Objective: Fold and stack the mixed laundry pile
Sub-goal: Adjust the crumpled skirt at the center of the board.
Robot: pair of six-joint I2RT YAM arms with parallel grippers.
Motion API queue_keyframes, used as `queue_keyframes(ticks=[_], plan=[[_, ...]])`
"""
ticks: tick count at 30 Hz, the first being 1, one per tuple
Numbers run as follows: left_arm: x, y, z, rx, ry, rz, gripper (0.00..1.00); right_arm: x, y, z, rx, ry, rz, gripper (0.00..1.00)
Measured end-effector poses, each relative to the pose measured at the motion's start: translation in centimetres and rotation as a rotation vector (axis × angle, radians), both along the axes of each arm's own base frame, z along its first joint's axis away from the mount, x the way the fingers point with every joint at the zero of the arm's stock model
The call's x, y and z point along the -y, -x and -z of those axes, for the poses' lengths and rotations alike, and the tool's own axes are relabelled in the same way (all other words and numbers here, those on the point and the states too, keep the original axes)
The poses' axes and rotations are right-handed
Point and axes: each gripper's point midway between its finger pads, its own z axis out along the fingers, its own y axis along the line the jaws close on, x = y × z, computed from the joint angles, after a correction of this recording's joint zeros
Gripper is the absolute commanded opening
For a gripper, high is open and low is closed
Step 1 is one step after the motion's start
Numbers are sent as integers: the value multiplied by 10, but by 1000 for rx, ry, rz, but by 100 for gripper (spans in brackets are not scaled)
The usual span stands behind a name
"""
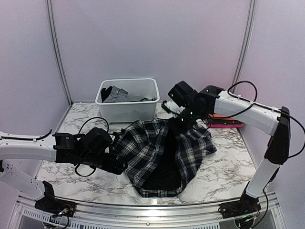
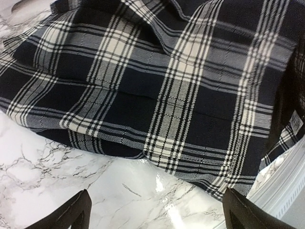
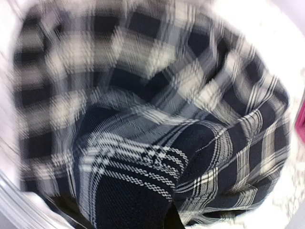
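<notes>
The black-and-white plaid skirt lies spread in the middle of the marble table, its black lining showing at the front. My right gripper is shut on the skirt's far edge and holds it lifted into a peak. In the right wrist view the plaid cloth fills the blurred frame and hides the fingers. My left gripper is open and low at the skirt's left edge. In the left wrist view the gripper has bare marble between its fingertips, and the skirt lies just beyond them.
A white plastic tub stands at the back centre with dark grey cloth in it. A flat orange and pink folded item lies at the right, behind the right arm. A metal rail runs along the table's near edge.
</notes>
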Motion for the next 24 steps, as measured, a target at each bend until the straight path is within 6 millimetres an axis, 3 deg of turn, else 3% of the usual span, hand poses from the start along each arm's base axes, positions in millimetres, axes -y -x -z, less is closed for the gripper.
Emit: queue_keyframes(ticks=[4, 8, 11, 14, 17, 24], plan=[[-13, -3, -8, 9, 66, -146, 99, -42, -29, -91, 150, -260, 27, 0], [-33, -7, -28, 42, 230, -328, 99, -59, -37, -146, 215, -454, 71, 0], [-43, -3, -37, 65, 326, -415, 99, -66, -40, -156, 213, -522, 104, 0], [-33, 10, -34, 74, 340, -422, 99, -71, -45, -154, 202, -555, 140, 0], [-4, 25, -22, 80, 271, -367, 99, -73, -49, -152, 200, -566, 169, 0], [99, 40, -1, 132, 153, -272, 99, -70, -55, -152, 210, -571, 221, 0]])
